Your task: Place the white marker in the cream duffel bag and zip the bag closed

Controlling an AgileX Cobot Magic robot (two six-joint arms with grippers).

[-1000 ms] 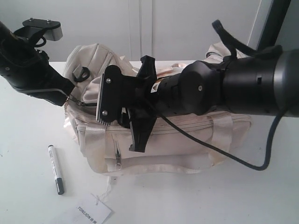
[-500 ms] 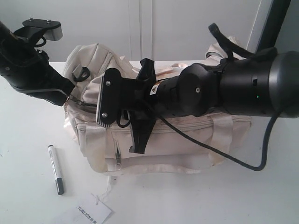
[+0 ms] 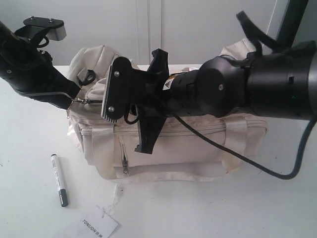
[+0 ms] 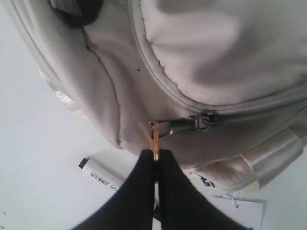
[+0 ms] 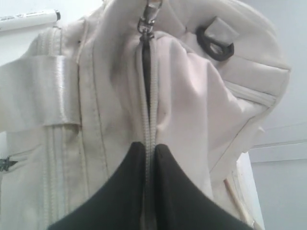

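While white marker (image 3: pixel 59 179) lies outside, near the front of cream duffel bag (image 3: pixel 198 148) | left gripper (image 4: pixel 156 157) pinches gold ring pull (image 4: pixel 155 136) at bag's end | right gripper (image 5: pixel 149 146) clamps zipper seam (image 5: pixel 149 96) | advice: draw pull along track, seam taut

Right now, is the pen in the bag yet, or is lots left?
Nothing is finished yet. The white marker lies on the table in front of the cream duffel bag, outside it. In hand: the left claw pinches the gold ring pull, and the right claw is shut on the zipper seam, which looks mostly closed. Left: open the bag, put the marker in, zip it shut.
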